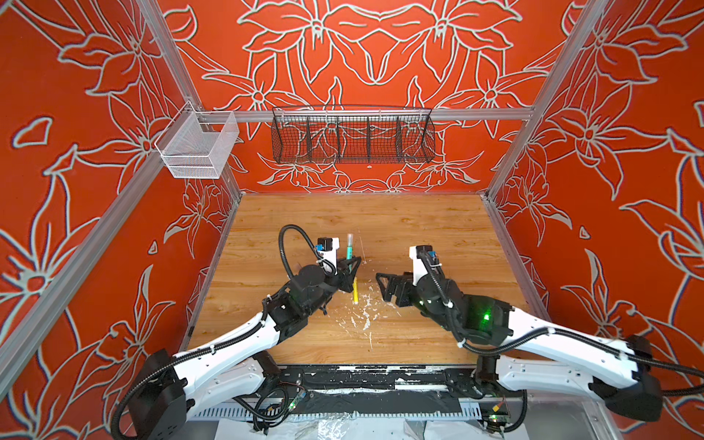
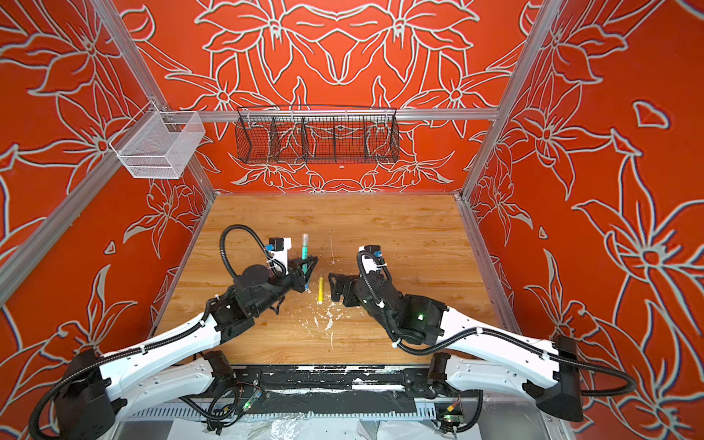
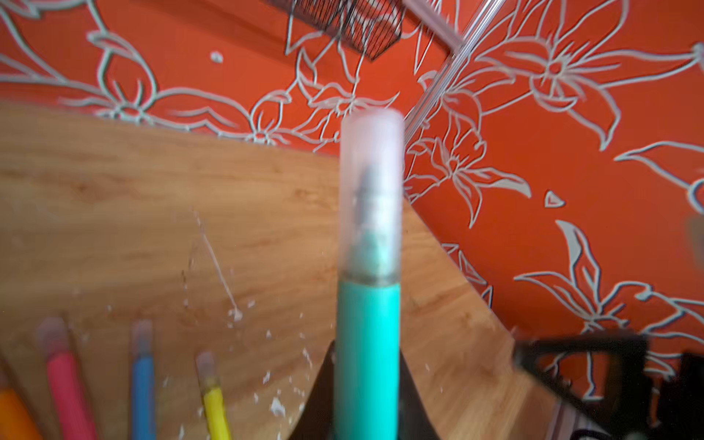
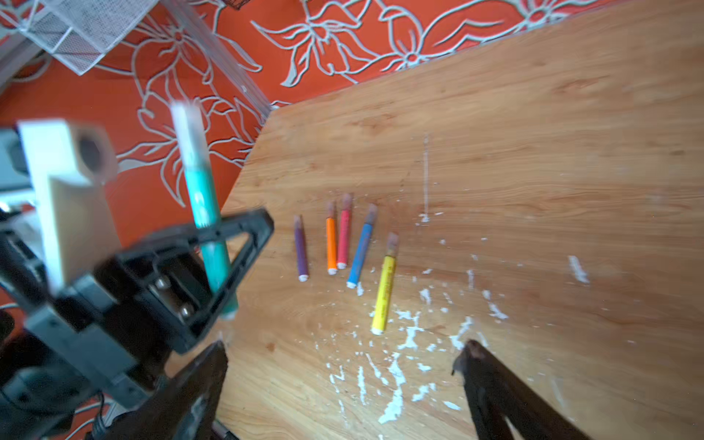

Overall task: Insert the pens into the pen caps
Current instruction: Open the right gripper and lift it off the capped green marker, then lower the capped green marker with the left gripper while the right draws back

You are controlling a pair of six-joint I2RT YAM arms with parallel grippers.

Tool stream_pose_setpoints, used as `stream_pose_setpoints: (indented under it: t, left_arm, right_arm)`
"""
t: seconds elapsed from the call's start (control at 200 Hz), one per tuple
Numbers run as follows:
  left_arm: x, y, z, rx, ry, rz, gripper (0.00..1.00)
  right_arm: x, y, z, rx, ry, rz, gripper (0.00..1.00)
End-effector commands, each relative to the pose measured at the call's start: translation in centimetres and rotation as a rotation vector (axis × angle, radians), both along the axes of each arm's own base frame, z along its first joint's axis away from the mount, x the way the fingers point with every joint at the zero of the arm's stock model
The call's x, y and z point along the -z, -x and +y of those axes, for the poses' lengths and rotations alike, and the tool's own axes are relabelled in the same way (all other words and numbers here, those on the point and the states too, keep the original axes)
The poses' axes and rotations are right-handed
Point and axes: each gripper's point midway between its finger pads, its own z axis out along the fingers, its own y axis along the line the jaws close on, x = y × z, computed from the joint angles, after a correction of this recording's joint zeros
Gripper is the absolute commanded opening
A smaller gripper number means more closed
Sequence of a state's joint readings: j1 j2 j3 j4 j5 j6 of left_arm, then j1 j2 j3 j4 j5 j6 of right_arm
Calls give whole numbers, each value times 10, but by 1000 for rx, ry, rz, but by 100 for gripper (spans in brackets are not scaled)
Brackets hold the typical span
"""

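**A:** What does the left gripper have?

**B:** The left gripper [image 1: 351, 271] is clamped on the green pen [image 1: 349, 252], with its jaws closed against the barrel. The pen stands steeply. A cap [image 3: 371, 190] is on its upper end, which leans toward the back wall.

**A:** Does the lower end touch the table?

**B:** I cannot tell. In the right wrist view it ends close above the table [image 4: 533, 152].

**A:** And the right gripper?

**B:** The right gripper [image 4: 343, 348] has its jaws spread wide with nothing between them. It hangs low over the white flecks [image 4: 400, 365], just beside the left gripper and apart from it.

**A:** Where are the other pens?

**B:** They lie flat in a loose row on the table. In order they are the purple pen [image 4: 301, 247], the orange pen [image 4: 331, 245], the pink pen [image 4: 343, 240], the blue pen [image 4: 360, 255] and the yellow pen [image 4: 384, 293]. The orange and pink ones lie just beside each other.

**A:** Are they capped?

**B:** Each has a pale cap on the end that points toward the back wall, though the view is blurred.

**A:** Do the top views show them?

**B:** They show only the yellow pen [image 2: 320, 289], which lies between the two grippers. The left arm [image 2: 183, 335] hides the other four.
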State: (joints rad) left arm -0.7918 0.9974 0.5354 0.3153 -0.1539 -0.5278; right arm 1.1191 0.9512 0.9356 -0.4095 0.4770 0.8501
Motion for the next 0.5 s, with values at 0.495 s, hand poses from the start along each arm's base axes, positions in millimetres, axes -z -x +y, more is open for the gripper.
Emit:
stream_pose_setpoints:
  t: [0.495]
  left_arm:
    - [132, 26, -18, -168, -266, 410, 0]
  right_arm:
    - [18, -67, -153, 505, 514, -398, 98]
